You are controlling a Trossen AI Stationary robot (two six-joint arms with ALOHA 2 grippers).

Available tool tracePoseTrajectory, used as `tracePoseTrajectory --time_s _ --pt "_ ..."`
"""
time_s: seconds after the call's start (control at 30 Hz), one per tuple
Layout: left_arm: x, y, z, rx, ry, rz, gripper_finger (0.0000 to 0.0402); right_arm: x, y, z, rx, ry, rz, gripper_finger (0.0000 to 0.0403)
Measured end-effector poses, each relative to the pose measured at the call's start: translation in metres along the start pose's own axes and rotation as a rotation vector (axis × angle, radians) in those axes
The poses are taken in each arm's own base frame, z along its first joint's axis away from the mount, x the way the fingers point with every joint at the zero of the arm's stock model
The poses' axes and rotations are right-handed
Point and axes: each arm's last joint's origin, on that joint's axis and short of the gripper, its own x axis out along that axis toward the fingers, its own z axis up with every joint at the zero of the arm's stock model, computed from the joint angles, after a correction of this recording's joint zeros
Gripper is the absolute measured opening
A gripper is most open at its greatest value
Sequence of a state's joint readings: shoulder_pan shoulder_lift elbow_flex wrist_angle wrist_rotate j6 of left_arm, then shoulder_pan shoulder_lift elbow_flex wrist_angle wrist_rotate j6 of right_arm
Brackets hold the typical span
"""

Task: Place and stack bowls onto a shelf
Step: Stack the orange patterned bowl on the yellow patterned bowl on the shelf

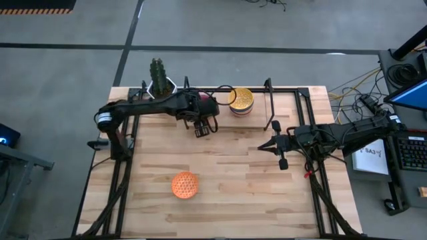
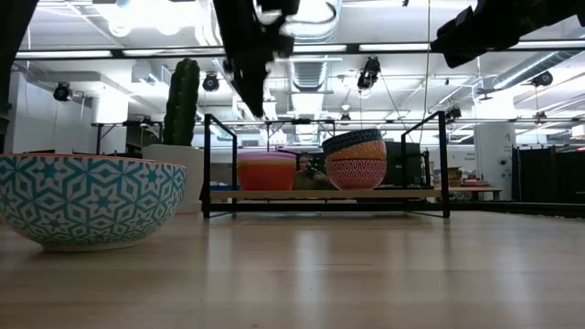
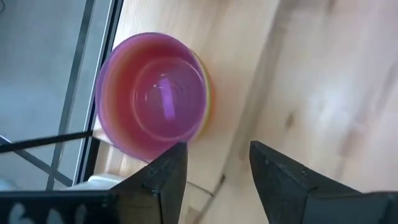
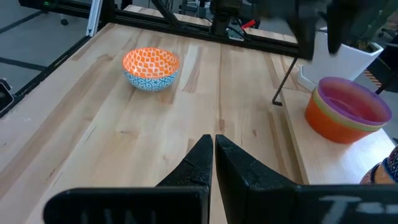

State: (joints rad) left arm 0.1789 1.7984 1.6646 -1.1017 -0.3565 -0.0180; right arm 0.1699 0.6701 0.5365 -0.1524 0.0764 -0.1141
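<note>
The surface [image 1: 233,180] is made of light wood boards with a black frame around it. At its far edge stands the shelf [image 2: 324,194], a low rack of thin black rods with a pale wood board. A cactus [image 1: 157,72] in a white pot stands beside the shelf, at the far left corner. The left arm reaches over the shelf, and the left claw [image 1: 203,128] hangs above the stack of plain bowls [image 2: 266,171]; its fingers [image 3: 163,180] are spread apart and hold nothing. This stack has a purple bowl [image 3: 153,93] on top, translucent and shiny, with yellow and orange rims showing under it. Next to it on the board there is a second stack of patterned bowls [image 2: 356,159], with a dark blue one on top, an orange one in the middle and a red one below; from above a gold inside is visible. The right arm comes from the right side, and the right claw [image 1: 278,144] is over the open surface with its fingers pressed together, empty. One bowl [image 1: 185,185] stands alone near the front of the surface, orange with a white lattice inside and blue-white outside.
</note>
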Motion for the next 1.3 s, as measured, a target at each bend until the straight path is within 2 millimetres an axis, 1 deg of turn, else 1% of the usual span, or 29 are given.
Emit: tracePoseTrajectory --time_s 0.07,0.13,0.33,0.47,0.6,0.7,0.77,0.83,0.93,1.03,1.1,1.2,1.3 --pt "-0.017 -0.005 0.000 -0.001 -0.009 -0.010 0.0157 0.000 0.000 0.000 0.016 -0.001 0.000 0.0009" --pt "-0.034 -0.014 0.000 0.019 -0.037 -0.031 0.0158 0.000 0.000 0.000 0.042 -0.001 -0.002 0.0009" --pt "-0.083 -0.057 -0.011 0.110 -0.200 -0.112 0.0158 0.004 0.001 0.001 0.186 -0.006 0.001 0.0009" --pt "-0.111 -0.092 -0.019 0.186 -0.357 -0.184 0.0158 0.018 0.004 0.004 0.248 -0.032 0.014 0.0009" --pt "-0.129 -0.123 -0.031 0.267 -0.519 -0.202 0.0158 0.040 0.010 0.004 0.288 -0.029 0.031 0.0009" --pt "-0.132 -0.138 -0.041 0.306 -0.592 -0.189 0.0158 0.057 0.015 0.007 0.320 0.018 0.045 0.0009" --pt "-0.130 -0.143 -0.049 0.322 -0.628 -0.182 0.0158 0.069 0.020 0.012 0.326 0.043 0.057 0.0009" --pt "-0.124 -0.145 -0.056 0.326 -0.660 -0.176 0.0158 0.081 0.024 0.018 0.331 0.066 0.067 0.0009" --pt "-0.108 -0.144 -0.071 0.313 -0.685 -0.172 0.0158 0.099 0.029 0.028 0.355 0.085 0.073 0.0009" --pt "-0.097 -0.138 -0.088 0.257 -0.756 -0.162 0.0158 0.116 0.032 0.036 0.375 0.099 0.074 0.0009" --pt "-0.094 -0.133 -0.099 0.200 -0.831 -0.156 0.0158 0.128 0.034 0.038 0.388 0.135 0.068 0.0009" --pt "-0.089 -0.120 -0.118 0.126 -0.894 -0.096 0.0158 0.145 0.036 0.040 0.391 0.200 0.060 0.0009" --pt "-0.084 -0.106 -0.138 0.039 -0.903 -0.022 0.0158 0.164 0.040 0.043 0.402 0.254 0.051 0.0009"
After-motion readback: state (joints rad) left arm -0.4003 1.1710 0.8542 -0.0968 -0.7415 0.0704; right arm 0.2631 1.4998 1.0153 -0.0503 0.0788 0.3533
